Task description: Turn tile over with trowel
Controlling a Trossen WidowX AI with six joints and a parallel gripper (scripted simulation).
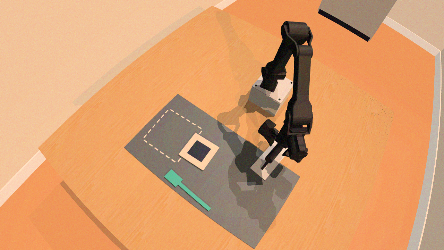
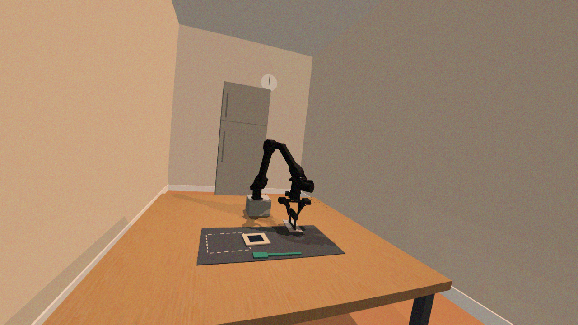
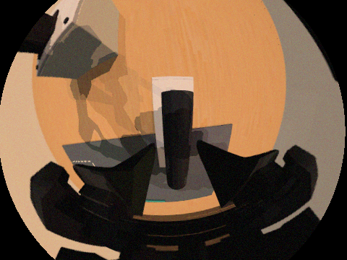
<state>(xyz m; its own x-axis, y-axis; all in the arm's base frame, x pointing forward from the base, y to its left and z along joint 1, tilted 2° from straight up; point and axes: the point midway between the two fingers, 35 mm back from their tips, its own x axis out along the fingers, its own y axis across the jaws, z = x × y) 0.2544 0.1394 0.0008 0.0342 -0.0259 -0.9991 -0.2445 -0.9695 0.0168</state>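
Observation:
The trowel, a pale flat blade [image 1: 257,167] [image 2: 286,223] [image 3: 158,108] with a raised black handle, lies across the mat's back edge near its right end. My gripper [image 1: 281,148] [image 2: 293,212] [image 3: 176,144] is open around the handle, with a gap on each side in the wrist view. The cream tile [image 1: 198,151] [image 2: 255,238] lies flat on the mat, its dark square facing up. It sits at the right side of the dashed outline [image 1: 170,110] [image 2: 207,234], covering part of that side and mostly outside it. The trowel's far end is partly hidden by the arm.
A green spatula-like tool [image 1: 173,177] [image 2: 260,255] [image 3: 155,201] lies along the front edge of the grey mat [image 1: 223,199] [image 2: 218,258]. The arm's grey base [image 1: 263,99] [image 2: 258,206] [image 3: 72,54] stands on the table behind the mat.

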